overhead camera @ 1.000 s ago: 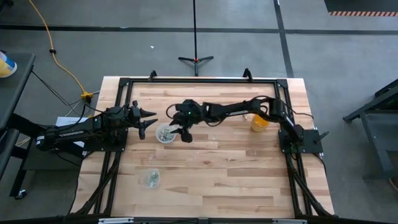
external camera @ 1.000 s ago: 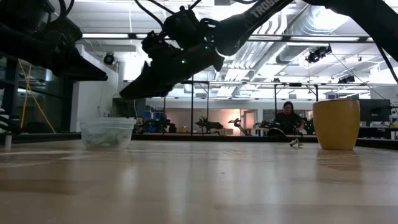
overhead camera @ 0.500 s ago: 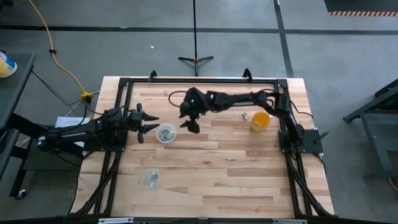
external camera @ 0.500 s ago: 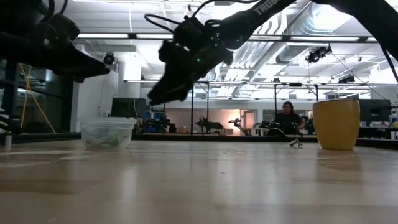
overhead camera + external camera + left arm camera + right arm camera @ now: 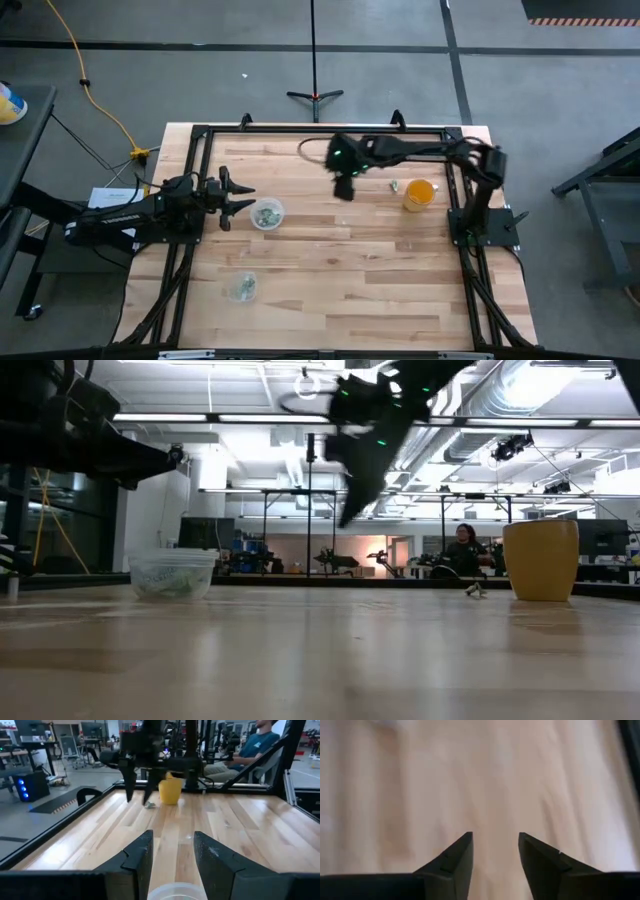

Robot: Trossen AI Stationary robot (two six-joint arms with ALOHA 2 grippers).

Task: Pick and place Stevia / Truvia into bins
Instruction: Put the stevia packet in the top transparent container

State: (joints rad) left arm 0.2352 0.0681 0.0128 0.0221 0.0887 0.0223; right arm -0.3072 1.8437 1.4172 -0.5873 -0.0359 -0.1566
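the right arm's dark two-finger gripper (image 5: 345, 190) hangs above the far middle of the pale wooden table (image 5: 340, 280), its fingers apart with nothing between them; the right wrist view shows only bare wood past the open fingers (image 5: 450, 862). in the low view this gripper (image 5: 350, 510) sits high above the tabletop, pointing down.

just to its right on the far side lies a tiny pale green-and-white paper sweetener packet (image 5: 394, 186), close beside a yellow-orange cup (image 5: 419, 193). the low view shows the same packet (image 5: 474, 591) lying on the wood just left of the cup (image 5: 541, 559).

the left arm's gripper (image 5: 236, 196) waits at the left side of the table, fingers spread, just left of a small round clear plastic cup with a whitish rim (image 5: 267, 214) that holds pale green-and-white packets. in the left wrist view that cup's rim (image 5: 175, 892) sits right between the open fingers (image 5: 137, 857).

a second clear plastic cup (image 5: 243, 287) stands nearer on the left side, well apart from both grippers, also with greenish packets inside.

a person (image 5: 465, 550) sits in the room beyond the table.
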